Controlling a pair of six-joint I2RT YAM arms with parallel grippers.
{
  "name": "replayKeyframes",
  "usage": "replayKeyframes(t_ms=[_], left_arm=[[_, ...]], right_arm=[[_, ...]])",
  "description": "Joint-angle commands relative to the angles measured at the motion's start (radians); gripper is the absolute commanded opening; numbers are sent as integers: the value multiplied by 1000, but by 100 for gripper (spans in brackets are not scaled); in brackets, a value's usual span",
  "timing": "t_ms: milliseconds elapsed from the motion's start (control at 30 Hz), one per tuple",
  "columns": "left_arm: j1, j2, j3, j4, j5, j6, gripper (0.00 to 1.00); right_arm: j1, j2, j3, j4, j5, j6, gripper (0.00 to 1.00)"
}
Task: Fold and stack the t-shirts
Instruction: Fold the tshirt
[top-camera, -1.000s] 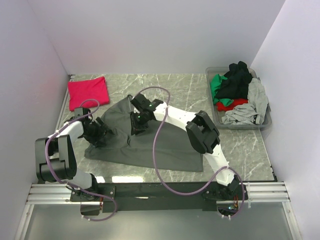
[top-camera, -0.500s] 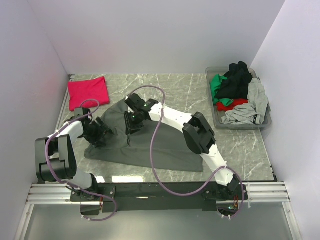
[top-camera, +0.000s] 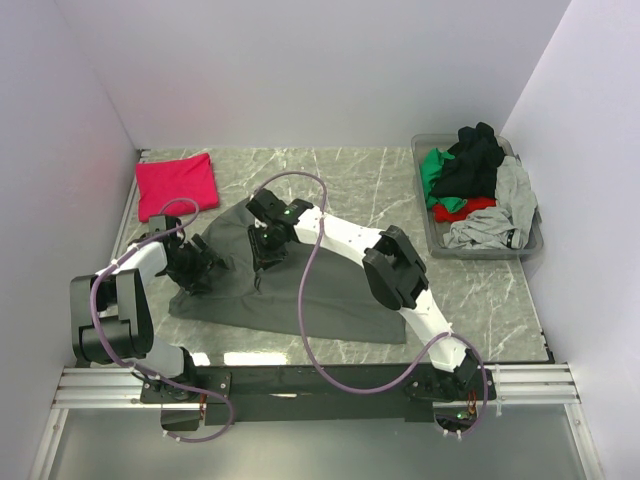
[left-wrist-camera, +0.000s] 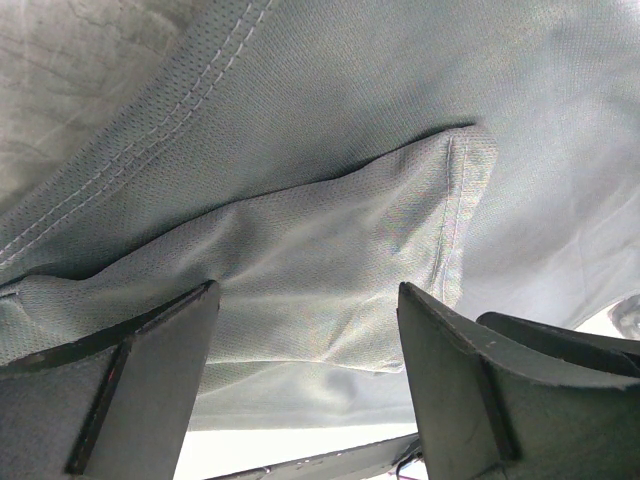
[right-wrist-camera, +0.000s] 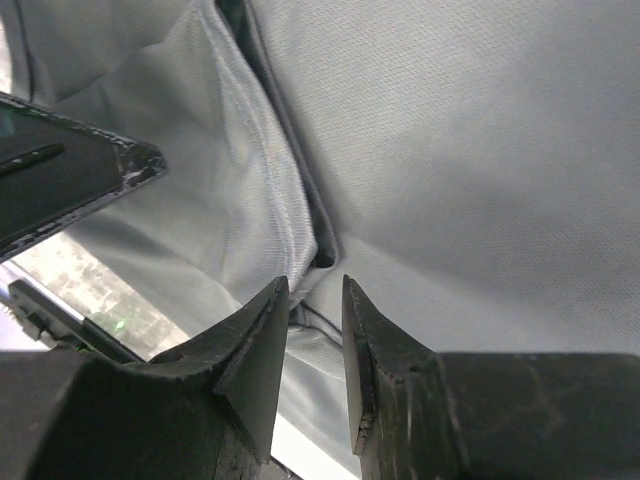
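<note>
Top external view is showing me the marbled desk (top-camera: 380, 175) with most work still waiting. A charcoal t-shirt (top-camera: 330, 295) is lying spread and unfolded beneath both pairs of fingers. Well right of them, a clear tub (top-camera: 480, 250) is holding a heap of shirts (top-camera: 480, 175). Beyond the left fingers (top-camera: 203, 268), a magenta t-shirt (top-camera: 176, 185) is sitting folded square. Those fingers are standing apart over a fine-mesh, stitched hem. The right fingers (top-camera: 268, 250) are hovering part open near a soft ridge, I judge.
</note>
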Motion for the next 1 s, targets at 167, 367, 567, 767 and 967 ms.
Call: replayKeyframes(t_ms=[167,367,567,767,967], left_arm=[[-5,86,-71,13,-134,46,81],[-13,88,-71,12,-136,44,81],[-17,91,-71,12,-137,44,81],[-19,94,-71,13,-136,46,81],[-24,97,-69,12,-140,44,81]], right_arm=[[0,48,29,-42,60,-9,35],[2,57,23,-28,59,-10,35],[9,54,41,-11,45,-7,35],[15,48,51,-2,33,-10,36],[28,54,72,0,19,-15,36]])
